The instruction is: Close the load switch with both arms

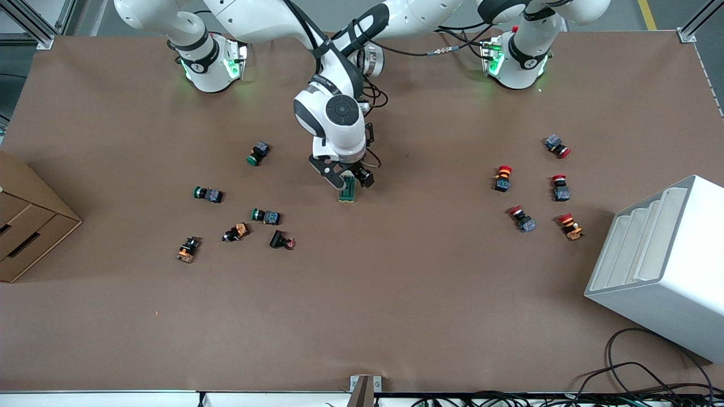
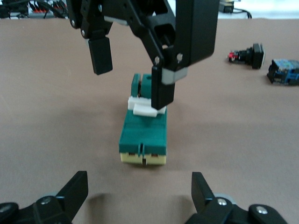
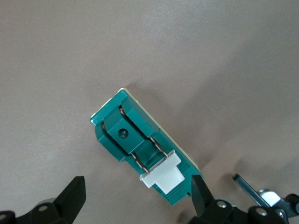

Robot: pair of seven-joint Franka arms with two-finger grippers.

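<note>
Brown worktop [image 1: 396,294] flanked by white stepped rack [image 1: 662,265] and cardboard drawers [image 1: 22,226]. Load switch [image 1: 347,191] seen lying mid-worktop, nothing close around it. Right gripper [image 3: 138,182] held right above it, fingers apart, clear of white handle [image 2: 142,109]. Left gripper [image 2: 140,182] held low, just beside switch, fingers spread wide. Red buttons [image 1: 503,178] and green buttons [image 1: 260,152] scattered well apart.

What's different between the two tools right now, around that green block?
The right tool hangs over the load switch, its fingers clear of the white handle; the left tool sits low beside the switch, touching nothing. The right tool points down; the left tool slants down toward the table. Both are open.
</note>
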